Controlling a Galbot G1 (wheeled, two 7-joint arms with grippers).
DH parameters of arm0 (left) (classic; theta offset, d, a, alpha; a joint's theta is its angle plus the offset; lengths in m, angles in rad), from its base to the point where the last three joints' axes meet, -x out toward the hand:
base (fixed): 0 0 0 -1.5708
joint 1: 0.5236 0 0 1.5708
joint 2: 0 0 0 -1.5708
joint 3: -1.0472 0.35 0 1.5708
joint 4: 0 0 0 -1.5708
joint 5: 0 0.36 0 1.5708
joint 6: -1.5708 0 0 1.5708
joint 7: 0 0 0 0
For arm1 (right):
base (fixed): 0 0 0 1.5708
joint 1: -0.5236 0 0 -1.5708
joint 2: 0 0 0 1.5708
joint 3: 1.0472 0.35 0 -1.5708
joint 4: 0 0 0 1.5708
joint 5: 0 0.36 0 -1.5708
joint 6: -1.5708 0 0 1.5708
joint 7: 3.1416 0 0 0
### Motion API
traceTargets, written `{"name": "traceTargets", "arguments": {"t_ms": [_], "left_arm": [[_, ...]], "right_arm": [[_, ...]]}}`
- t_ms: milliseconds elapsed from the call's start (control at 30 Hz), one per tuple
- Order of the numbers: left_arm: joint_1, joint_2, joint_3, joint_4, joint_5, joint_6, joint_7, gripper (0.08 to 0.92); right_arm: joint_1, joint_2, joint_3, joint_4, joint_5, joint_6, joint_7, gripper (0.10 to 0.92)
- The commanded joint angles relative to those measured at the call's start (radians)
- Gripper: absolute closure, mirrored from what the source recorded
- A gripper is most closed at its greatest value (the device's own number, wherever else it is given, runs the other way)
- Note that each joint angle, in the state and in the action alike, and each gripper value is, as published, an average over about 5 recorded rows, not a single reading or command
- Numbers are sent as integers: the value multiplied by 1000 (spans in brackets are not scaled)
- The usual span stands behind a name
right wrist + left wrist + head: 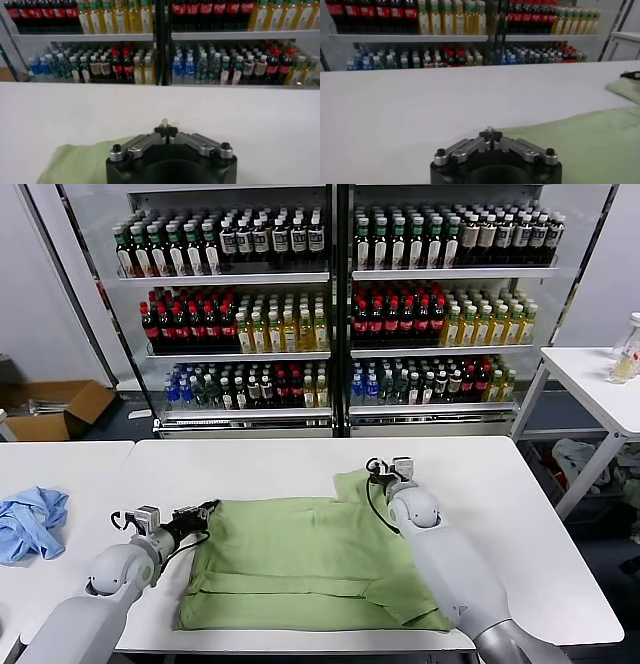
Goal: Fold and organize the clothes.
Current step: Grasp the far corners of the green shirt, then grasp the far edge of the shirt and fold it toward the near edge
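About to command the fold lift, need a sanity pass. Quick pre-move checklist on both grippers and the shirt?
1. Left gripper shut at the green shirt's left edge: ok, jaws meet in the left wrist view.
2. Right gripper shut at the shirt's far right corner: ok, a sliver of green fabric shows between the tips.
3. Left gripper actually pinching cloth: cannot tell, the fabric edge lies right at the tips.
4. Shirt lying flat on the white table: ok, already partly folded, a few creases.
5. Blue garment out of the way: ok, on the neighbouring table, apart from the shirt.
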Motion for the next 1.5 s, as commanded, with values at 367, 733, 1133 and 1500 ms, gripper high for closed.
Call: {"name": "traceTargets", "arguments": {"t_ms": [367,733,1133,1500], "left_arm": [[353,115,-175,-407,-141,-76,-83,916],[539,104,-290,-455,-111,-24,-76,916],[578,96,-309,-467,-45,65,-24,916],[576,98,-315,-474,67,148,33,915]], "right_arm": [[-471,-294,170,796,171,-73,67,919],[-751,-307,311,972,80,-64,37,919],[-969,-283,386,1052,-5,-61,21,919],[-1037,-271,387,1046,-117,-62,19,919]]}}
